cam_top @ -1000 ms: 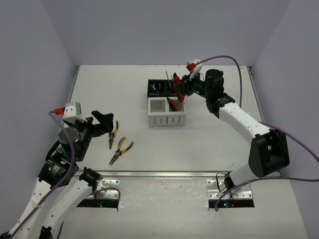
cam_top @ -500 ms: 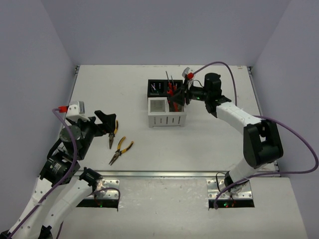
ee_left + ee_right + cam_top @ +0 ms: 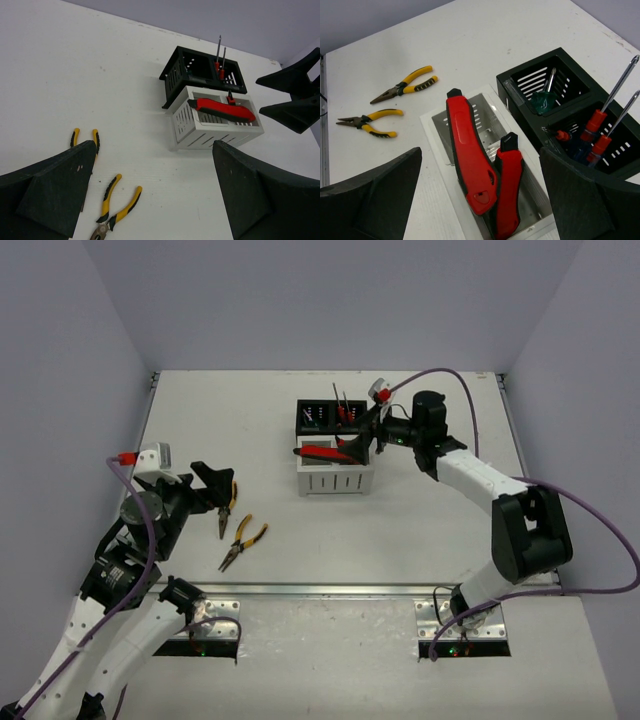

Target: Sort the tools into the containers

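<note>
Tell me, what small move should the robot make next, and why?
Probably move the open right pincer over the knife on the white box. It lies across the rim, not down inside; the two pliers lie unsorted on the table, the left pincer hovering beside them.

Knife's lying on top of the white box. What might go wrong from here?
The utility knife lies across the white box rim, overhanging; the open right claw beside it may knock it off. The two pliers lie close together, so the left claw may nudge one grabbing the other.
</note>
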Robot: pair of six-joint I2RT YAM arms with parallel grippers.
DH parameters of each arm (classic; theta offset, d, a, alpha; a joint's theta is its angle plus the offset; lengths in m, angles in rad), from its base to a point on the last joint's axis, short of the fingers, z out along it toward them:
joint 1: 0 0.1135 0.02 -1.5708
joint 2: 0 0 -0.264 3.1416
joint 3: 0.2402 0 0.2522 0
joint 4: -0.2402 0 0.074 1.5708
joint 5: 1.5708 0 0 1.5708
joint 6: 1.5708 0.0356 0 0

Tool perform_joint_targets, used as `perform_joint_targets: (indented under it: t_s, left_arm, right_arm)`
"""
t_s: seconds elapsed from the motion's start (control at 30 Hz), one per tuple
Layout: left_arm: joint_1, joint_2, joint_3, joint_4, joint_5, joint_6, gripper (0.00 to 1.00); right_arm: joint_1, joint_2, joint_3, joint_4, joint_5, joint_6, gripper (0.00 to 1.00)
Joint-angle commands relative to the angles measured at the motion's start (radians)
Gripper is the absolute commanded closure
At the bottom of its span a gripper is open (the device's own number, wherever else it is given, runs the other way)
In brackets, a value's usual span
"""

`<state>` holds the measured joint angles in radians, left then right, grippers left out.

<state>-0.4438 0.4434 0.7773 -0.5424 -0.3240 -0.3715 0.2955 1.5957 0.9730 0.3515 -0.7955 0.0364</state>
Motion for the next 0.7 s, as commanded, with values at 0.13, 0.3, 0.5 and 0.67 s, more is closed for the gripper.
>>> perform_joint_targets:
  t_s: [0.13,0.3,0.5,0.67]
  left_arm:
    - [-0.001,0.008,0.002,0.041,-0.009,0.005,0.0]
    - [-0.001,0.019,0.002,0.042,-0.004,0.006,0.0]
    - [-0.001,0.021,0.002,0.039,-0.009,0.005,0.0]
    - [-0.001,0.025,0.002,0.039,-0.01,0.005,0.0]
  right_arm:
    - [0.028,-0.039,0.064,-0.136,0.055,-0.111,0.01]
    - [0.079,-0.025,0.105,-0.247,0.098,-0.16,0.01]
    - [0.216,0.091,0.358,-0.59,0.263,-0.312,0.01]
    - [0.251,0.262,0.642,-0.857,0.346,-0.371,0.05]
